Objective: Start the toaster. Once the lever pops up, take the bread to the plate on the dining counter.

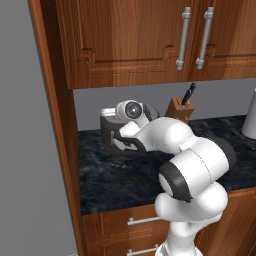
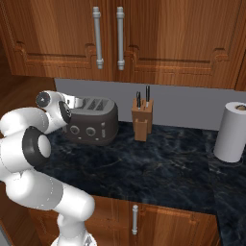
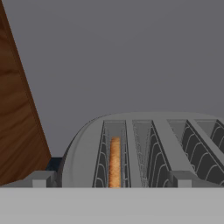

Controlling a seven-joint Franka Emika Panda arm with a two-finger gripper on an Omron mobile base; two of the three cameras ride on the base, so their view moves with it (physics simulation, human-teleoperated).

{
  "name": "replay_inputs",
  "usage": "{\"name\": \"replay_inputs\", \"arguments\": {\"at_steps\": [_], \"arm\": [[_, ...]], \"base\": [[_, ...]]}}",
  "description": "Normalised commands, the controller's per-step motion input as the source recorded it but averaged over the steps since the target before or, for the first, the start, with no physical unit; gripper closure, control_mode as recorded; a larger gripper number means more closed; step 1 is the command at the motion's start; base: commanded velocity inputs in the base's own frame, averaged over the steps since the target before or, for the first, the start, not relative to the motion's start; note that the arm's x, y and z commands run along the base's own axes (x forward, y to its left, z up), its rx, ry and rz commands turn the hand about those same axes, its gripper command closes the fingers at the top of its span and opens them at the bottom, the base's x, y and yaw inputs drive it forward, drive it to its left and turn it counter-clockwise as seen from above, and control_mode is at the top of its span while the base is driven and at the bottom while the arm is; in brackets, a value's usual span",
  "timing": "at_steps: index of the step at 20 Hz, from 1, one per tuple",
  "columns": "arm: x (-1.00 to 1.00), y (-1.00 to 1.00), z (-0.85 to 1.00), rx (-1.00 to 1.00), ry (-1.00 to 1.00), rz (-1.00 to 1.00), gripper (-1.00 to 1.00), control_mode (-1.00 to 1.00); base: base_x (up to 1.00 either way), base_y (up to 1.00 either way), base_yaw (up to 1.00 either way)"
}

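Cabinets of reddish-brown wood span the top of both base views, with grey bar handles. Counter, black marbled stone, runs across the middle of the right base view, grey wall behind it. Arm rises lower right in the left base view and reaches to centre left, covering much of the toaster there. Paper towel roll stands at right edge. Toaster, dark grey with two front knobs, sits centre left on the counter. Knife block stands just right of it, apart. Gripper hangs above the toaster's slotted top; finger tips spread wide, holding nothing. Bread stands upright in the leftmost slot, lower centre of hand view.
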Motion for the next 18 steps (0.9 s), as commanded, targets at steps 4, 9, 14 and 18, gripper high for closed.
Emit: {"name": "replay_inputs", "arguments": {"at_steps": [4, 9, 14, 18], "arm": [[0.00, 0.00, 0.00, 0.00, 0.00, 0.00, -1.00, -1.00], [0.00, 0.00, 0.00, 0.00, 0.00, 0.00, -1.00, -1.00], [0.00, 0.00, 0.00, 0.00, 0.00, 0.00, -1.00, -1.00], [0.00, 0.00, 0.00, 0.00, 0.00, 0.00, -1.00, -1.00]], "base": [[0.00, 0.00, 0.00], [0.00, 0.00, 0.00], [0.00, 0.00, 0.00], [0.00, 0.00, 0.00]]}}
